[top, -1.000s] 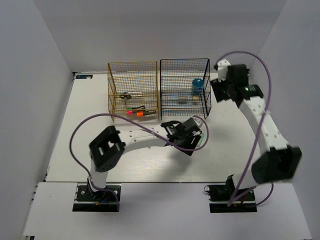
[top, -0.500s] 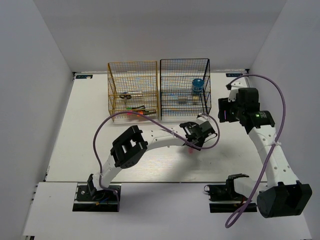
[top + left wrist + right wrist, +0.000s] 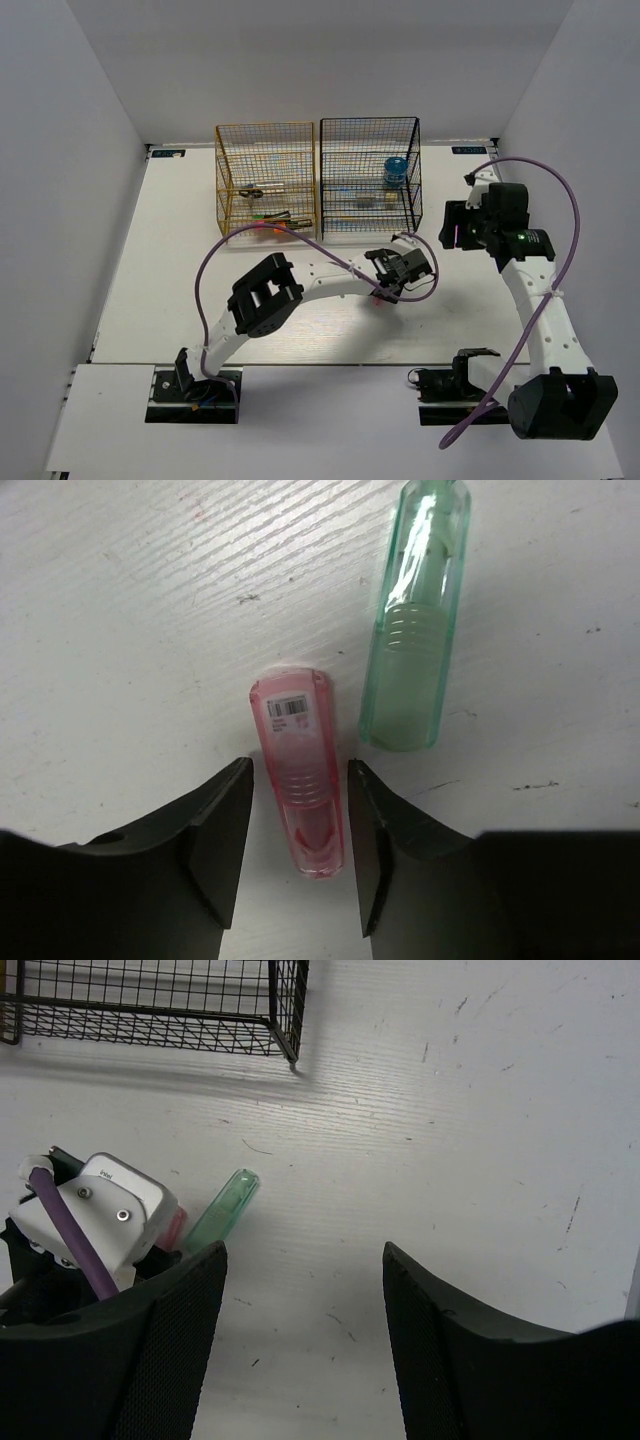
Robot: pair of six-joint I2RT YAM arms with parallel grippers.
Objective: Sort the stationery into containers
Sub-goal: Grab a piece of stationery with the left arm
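on the table [image 3: 120, 600], left gripper [image 3: 298, 772] loosely straddles pink stick [image 3: 292, 725]; right gripper [image 3: 302, 1255] gapes empty.

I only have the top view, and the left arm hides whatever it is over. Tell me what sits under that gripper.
Observer: A pink stick lies flat on the table, between the open fingers of the left gripper, which are not clamped on it.
Operator: Report anything close beside it.
Observer: A green stick lies alongside, outside the fingers, apart from the pink one.
Operator: Now check the right gripper.
Observer: The right gripper is open with nothing between its fingers; only the table's surface shows in the gap.
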